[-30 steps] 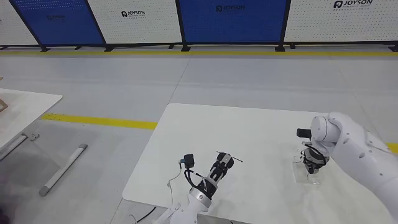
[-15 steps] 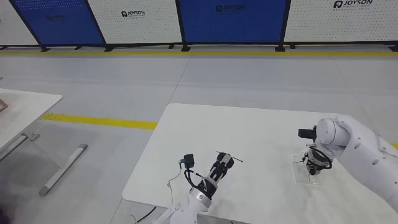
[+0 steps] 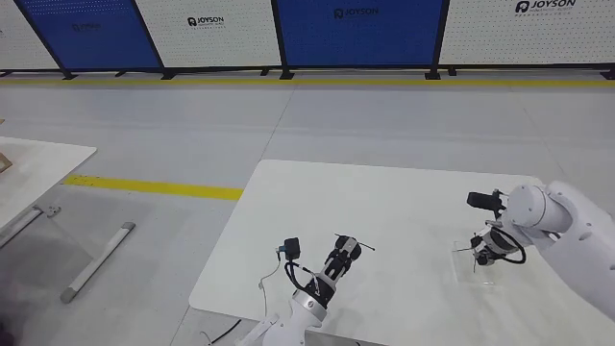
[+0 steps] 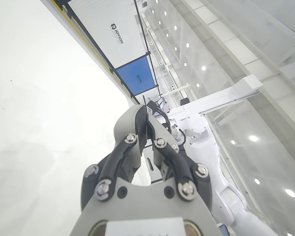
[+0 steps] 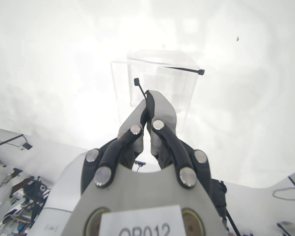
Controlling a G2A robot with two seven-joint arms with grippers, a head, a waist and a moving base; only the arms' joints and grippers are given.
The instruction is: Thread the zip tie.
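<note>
White table [image 3: 384, 202]: right gripper [image 5: 147, 99], clamped on a zip tie [image 5: 139, 87], has swung toward 3 o'clock above the clear box [image 5: 120, 82], apparently ready to meet the left gripper [image 4: 145, 119], clamped on a second tie [image 4: 144, 100] at 6 o'clock.

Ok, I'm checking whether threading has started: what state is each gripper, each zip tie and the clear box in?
left gripper: shut on the left-held zip tie.
right gripper: shut on the right-held zip tie.
right-held zip tie: head free, unthreaded.
loose zip tie: straight, resting on the clear box's rim.
clear box: upright on the table.
</note>
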